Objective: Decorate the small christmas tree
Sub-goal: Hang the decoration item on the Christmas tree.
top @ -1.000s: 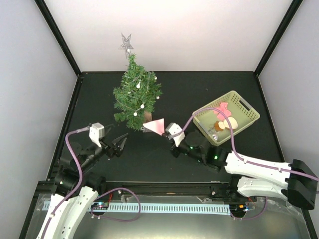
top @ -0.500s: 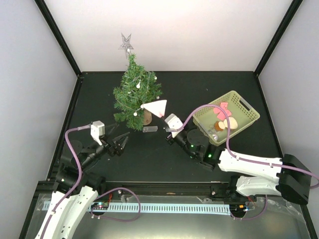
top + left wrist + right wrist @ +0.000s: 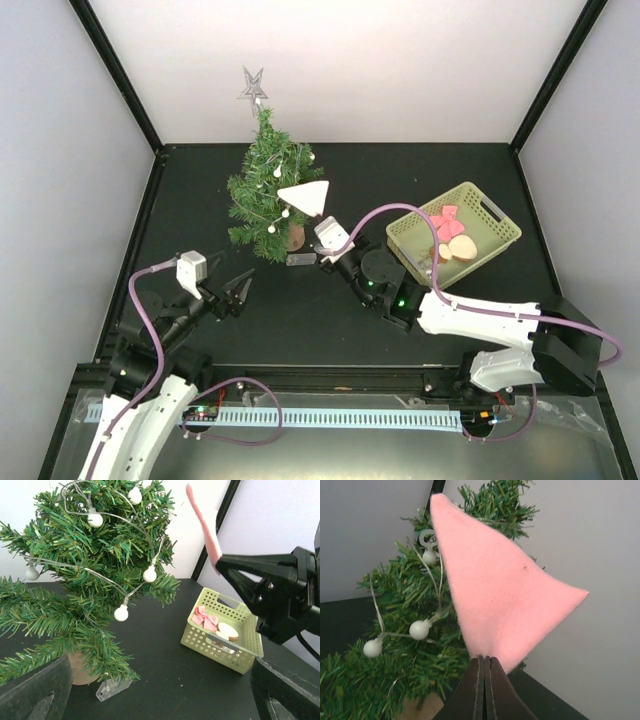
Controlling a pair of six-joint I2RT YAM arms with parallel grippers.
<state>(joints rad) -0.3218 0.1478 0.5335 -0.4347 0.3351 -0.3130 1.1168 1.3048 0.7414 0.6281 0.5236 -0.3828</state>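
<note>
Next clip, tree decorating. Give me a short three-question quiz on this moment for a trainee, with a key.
1. True or false: the left gripper is shut.
2. The right gripper is shut on: A) a pink felt triangle; B) a white bauble; C) a silver star.
3. In the top view, on which side of the small christmas tree does the green basket sit?
Key: 1 false, it is open; 2 A; 3 to the right of it.

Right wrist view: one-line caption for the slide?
Right claw, shut on a pink felt triangle, holds it in front of the small christmas tree strung with white bulbs.
</note>
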